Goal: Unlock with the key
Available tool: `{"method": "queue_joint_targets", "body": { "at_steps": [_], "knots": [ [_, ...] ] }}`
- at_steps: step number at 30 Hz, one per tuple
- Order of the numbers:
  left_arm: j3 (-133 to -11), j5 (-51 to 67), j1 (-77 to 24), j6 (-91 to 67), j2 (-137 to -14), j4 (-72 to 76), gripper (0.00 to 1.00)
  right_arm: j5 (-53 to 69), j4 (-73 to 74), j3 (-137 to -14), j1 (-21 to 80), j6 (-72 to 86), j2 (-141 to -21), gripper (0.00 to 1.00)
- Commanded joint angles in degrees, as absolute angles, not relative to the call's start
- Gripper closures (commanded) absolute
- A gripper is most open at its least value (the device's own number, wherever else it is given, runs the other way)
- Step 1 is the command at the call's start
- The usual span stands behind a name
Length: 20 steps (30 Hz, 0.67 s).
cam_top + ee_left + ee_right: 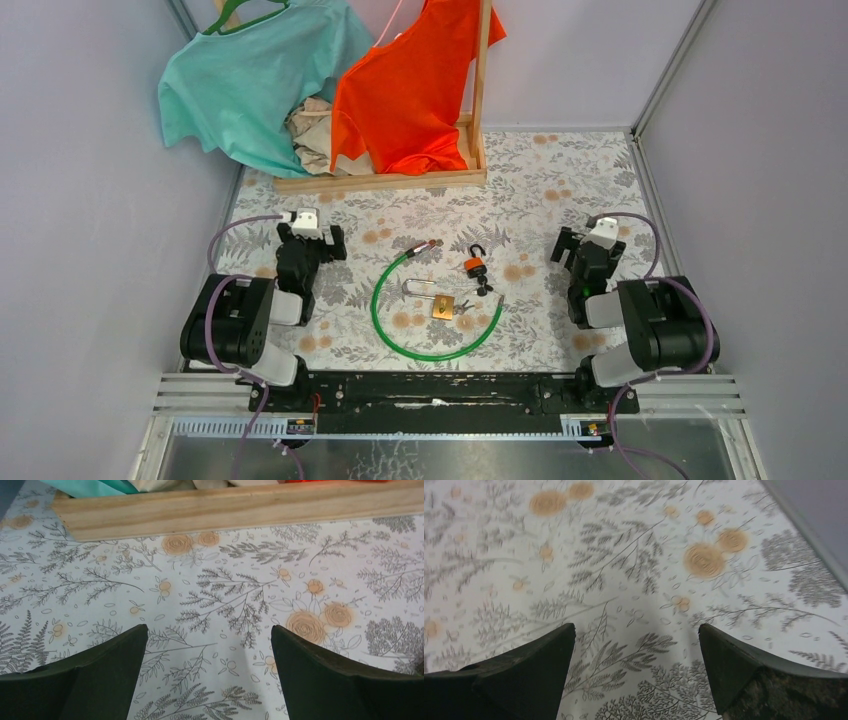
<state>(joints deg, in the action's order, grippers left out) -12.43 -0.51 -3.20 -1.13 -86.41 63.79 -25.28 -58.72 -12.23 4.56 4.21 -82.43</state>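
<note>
Nothing of the job was left to do when I looked. The left pincer [209,630] was released, its two dark fingers [100,675] spread wide with only the flowery table [240,580] showing between them. The right pincer [636,626] was the same: spread wide, holding nothing, low over the flat print of grey leaves and orange blooms.

The small orange padlock [475,264] lay between the two pincers, to the right of the left one and to the left of the right one, well apart from both. Its dark bent bar looked open, but it was too small for me to be sure. Some black-headed keys [486,285] lay right by it, on the side nearer the arms. I could not tell if a key sat in the hole. Just beside them lay a square brass padlock [443,306] with a long thin silver bar, hard and shiny. A smooth green cable [374,300], bendy-looking, curved round the brass one in an open loop, with the orange one at the gap.

I judged that nothing was left to do: the lock already looked open.
</note>
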Motion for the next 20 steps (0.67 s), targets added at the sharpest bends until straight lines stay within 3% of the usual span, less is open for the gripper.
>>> {"method": "queue_joint_targets", "body": {
  "at_steps": [1,20],
  "knots": [
    [-14.12,-3.62,-2.81,-2.48,-87.02,67.61,0.00,-18.17,-71.29,-11.78,4.38,1.48,-86.47,0.01],
    [-14.47,-3.38,-2.70,-2.46,-87.15,67.16,0.00,-18.47,-73.21,-11.07,4.34,1.32,-86.92,0.01]
  ]
}}
